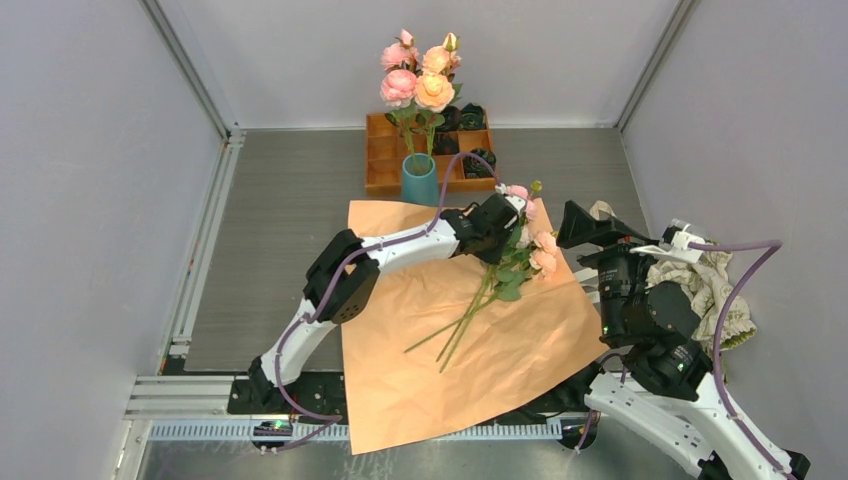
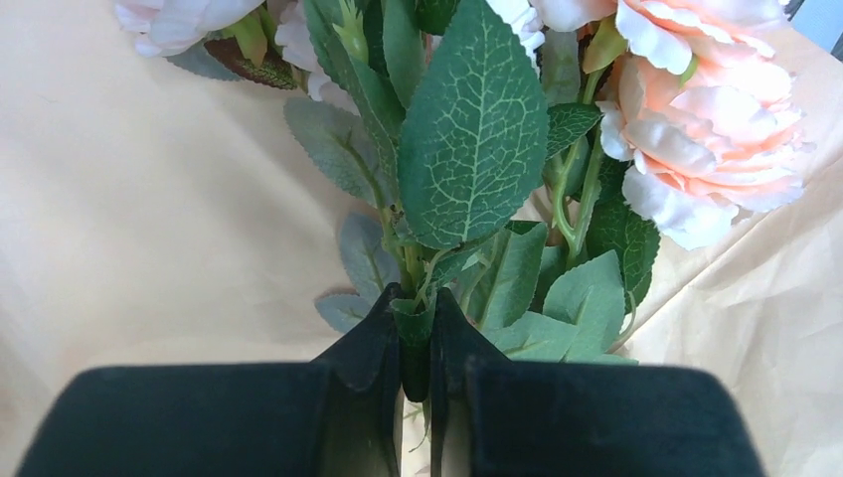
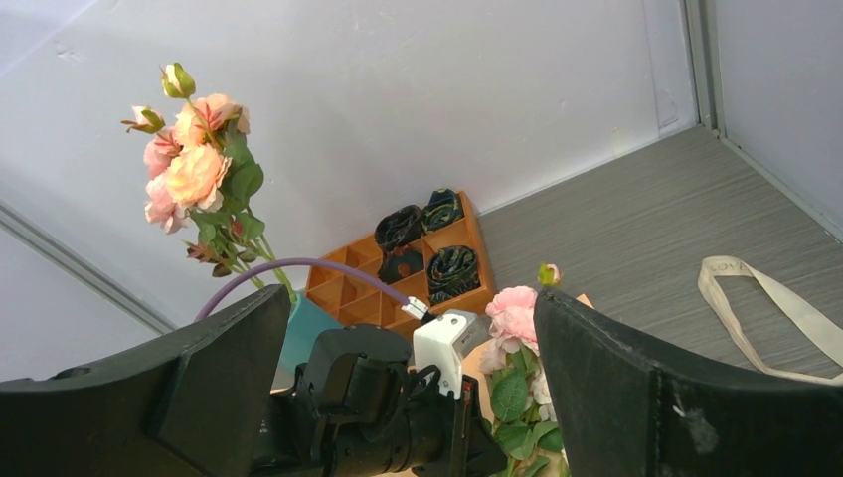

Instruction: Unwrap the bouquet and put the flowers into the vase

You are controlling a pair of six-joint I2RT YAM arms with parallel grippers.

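The left pincer (image 2: 416,348) was clamped narrow on a green stem of the flowers (image 1: 505,275), just below the leaves. These flowers lay on the unfolded orange paper (image 1: 450,370), with heads toward the sheet's far right edge and stems pointing to the near side. The right pincer (image 3: 410,298) stood wide, held nothing, and was raised just right of the flower heads. The vase (image 1: 420,180) stood upright at the paper's far edge, in front of the tray (image 1: 378,150), with other roses (image 1: 418,75) in it. A cream ribbon (image 3: 718,268) lay on the tabletop (image 1: 280,200) to the right.
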